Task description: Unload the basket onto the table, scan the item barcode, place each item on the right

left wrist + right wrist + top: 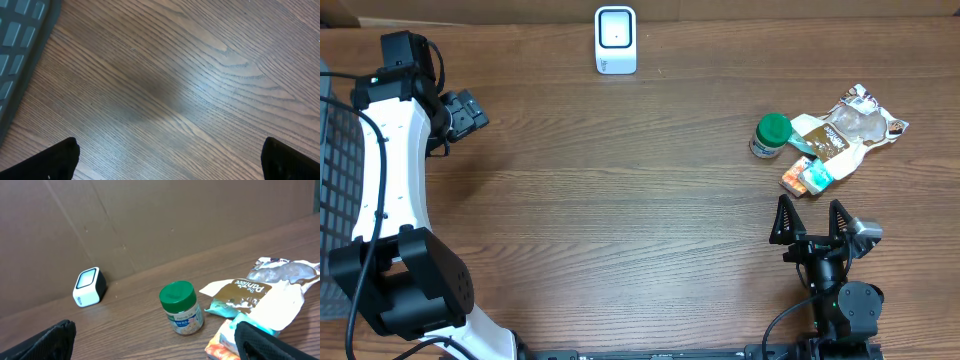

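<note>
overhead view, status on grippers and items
Left gripper open, right gripper open, both empty. Green-lidded plastic jar upright beside crumpled packets, untouched. White scanner unobstructed.

The left arm (388,170) is being held extended along the left side of the overhead view. Its white link is being run from the dark base up to the wrist, where it is being bent toward the right. The left gripper (470,112) is being held spread wide, with nothing being gripped between its fingers (57,161). The right arm (847,303) is being held folded low at the near right. The right gripper (810,215) is being pointed away from its base, its jaws spread wide and nothing being held between them.
</note>
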`<action>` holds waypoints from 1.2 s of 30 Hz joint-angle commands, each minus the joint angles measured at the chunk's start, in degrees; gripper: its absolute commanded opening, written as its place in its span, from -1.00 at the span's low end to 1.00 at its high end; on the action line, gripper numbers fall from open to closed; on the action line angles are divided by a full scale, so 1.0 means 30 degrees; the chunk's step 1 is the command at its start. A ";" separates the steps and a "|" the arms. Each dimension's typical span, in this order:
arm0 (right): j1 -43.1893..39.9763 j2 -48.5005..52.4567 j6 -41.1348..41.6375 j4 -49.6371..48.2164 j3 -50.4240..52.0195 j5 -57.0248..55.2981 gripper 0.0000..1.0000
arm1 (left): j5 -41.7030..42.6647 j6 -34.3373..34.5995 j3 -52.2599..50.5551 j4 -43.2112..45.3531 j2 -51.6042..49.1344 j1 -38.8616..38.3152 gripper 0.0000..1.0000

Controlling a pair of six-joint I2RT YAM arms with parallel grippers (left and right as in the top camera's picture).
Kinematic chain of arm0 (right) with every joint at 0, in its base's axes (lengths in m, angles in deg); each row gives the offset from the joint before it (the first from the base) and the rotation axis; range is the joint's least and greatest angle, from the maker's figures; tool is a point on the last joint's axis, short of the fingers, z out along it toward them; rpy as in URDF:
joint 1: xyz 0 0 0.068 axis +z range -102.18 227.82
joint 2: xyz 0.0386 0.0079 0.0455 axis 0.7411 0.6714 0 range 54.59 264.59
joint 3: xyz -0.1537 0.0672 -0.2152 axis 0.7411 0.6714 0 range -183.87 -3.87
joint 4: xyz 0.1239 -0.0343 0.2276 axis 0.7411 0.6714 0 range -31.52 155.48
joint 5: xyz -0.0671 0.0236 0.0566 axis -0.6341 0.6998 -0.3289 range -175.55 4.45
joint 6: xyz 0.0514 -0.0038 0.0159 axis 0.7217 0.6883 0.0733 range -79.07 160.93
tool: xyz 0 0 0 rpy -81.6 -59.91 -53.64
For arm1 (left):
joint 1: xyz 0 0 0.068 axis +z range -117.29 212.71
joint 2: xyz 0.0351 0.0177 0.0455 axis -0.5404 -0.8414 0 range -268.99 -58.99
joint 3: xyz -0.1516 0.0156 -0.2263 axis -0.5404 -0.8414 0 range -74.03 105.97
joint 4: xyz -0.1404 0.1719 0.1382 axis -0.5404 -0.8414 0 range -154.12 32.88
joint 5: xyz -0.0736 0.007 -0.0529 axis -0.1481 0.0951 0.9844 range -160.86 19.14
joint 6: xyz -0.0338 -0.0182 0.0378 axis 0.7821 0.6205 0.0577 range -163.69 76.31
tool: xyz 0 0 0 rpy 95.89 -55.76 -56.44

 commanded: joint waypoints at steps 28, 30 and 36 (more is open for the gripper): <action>-0.0022 -0.0226 0.0073 -0.0117 0.0197 0.0117 1.00 | -0.2674 -0.2025 -0.7053 0.6951 1.5679 -0.6237 0.99; -0.0022 -0.0226 0.0073 -0.0117 0.0197 0.0109 1.00 | -0.1137 -0.3869 -1.0469 1.1387 1.7354 -0.6229 0.99; -0.0022 -0.0226 0.0073 -0.0117 0.0197 0.0117 1.00 | 0.2040 -0.7206 -1.9030 2.1697 2.1471 -0.6237 0.99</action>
